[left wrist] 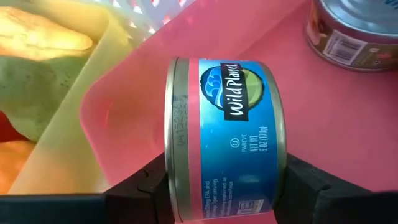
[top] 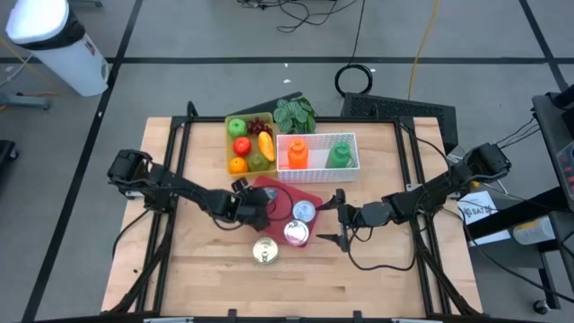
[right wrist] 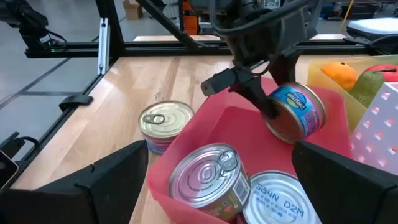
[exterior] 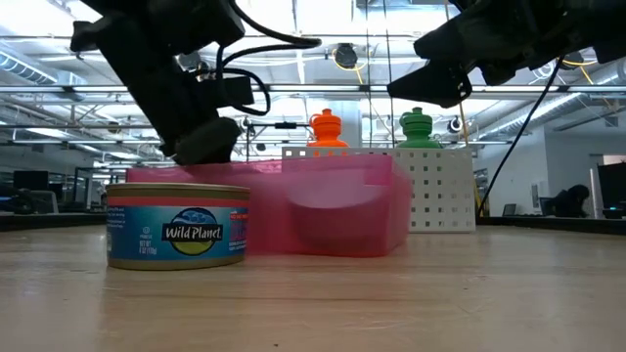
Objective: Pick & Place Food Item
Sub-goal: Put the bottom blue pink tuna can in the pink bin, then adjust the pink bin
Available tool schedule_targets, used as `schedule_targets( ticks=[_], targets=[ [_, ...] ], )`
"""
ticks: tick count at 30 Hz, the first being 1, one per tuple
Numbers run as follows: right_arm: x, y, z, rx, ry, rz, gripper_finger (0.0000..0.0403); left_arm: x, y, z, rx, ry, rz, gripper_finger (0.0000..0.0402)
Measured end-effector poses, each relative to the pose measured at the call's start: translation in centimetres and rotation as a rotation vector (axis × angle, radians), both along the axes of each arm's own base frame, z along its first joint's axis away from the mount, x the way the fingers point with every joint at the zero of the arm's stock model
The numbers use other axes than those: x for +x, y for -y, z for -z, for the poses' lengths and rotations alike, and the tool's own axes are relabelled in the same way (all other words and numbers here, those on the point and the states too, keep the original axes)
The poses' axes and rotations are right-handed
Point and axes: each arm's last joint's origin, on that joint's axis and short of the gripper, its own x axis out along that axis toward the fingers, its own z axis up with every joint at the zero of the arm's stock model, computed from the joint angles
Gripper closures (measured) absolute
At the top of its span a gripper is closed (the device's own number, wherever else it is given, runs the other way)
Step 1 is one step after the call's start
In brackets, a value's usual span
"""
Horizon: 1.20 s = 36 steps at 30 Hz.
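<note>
You see the left gripper (right wrist: 273, 99) clamped on a tuna can (left wrist: 224, 137) above the red bin (top: 269, 187), one finger (left wrist: 146, 190) on each flat end. The can lies on its side, its axis running finger to finger, clear of the bin floor. Its blue label reads "Wild Planet" (smaller print below looks like "Pareve" and a weight, barely legible). Two more cans (right wrist: 202, 174) sit upright in the bin; a fourth can (top: 265, 250), also Wild Planet, stands on the table (top: 377, 269) just outside the bin. The right gripper (top: 339, 220) waits beside the bin, jaws wide and empty.
</note>
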Motion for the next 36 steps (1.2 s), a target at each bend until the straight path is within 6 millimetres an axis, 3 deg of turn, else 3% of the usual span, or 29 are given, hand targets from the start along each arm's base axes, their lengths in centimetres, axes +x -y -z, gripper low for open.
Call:
schedule_targets(
  ticks=[9,20,25,27,32,34,36],
  targets=[
    [0.0,0.0,0.0,-0.001,-0.001,0.000,0.0025,-0.2,0.5,-0.2,0.202,-0.079,0.110,0.0205],
    [0.0,0.0,0.0,-0.005,-0.004,0.000,0.0025,-0.6,1.9,-0.3,0.587,-0.383,0.540,0.0205],
    [0.0,0.0,0.0,-0.008,-0.004,-0.001,0.0025,-0.5,1.7,-0.3,0.574,-0.392,0.562,0.0205],
    [0.0,0.0,0.0,-0.013,-0.004,-0.001,0.0025,-0.4,1.6,-0.3,0.538,-0.367,0.541,0.0174],
    [0.0,0.0,0.1,-0.021,-0.005,-0.002,0.0025,-0.2,1.1,-0.5,0.446,-0.306,0.479,0.0037],
    [0.0,0.0,0.1,-0.021,-0.005,-0.002,0.0025,0.0,0.9,-0.6,0.408,-0.275,0.459,0.0015],
    [0.0,0.0,0.1,-0.021,-0.005,-0.002,0.0025,0.0,0.7,-0.5,0.373,-0.264,0.442,0.0023]
  ],
)
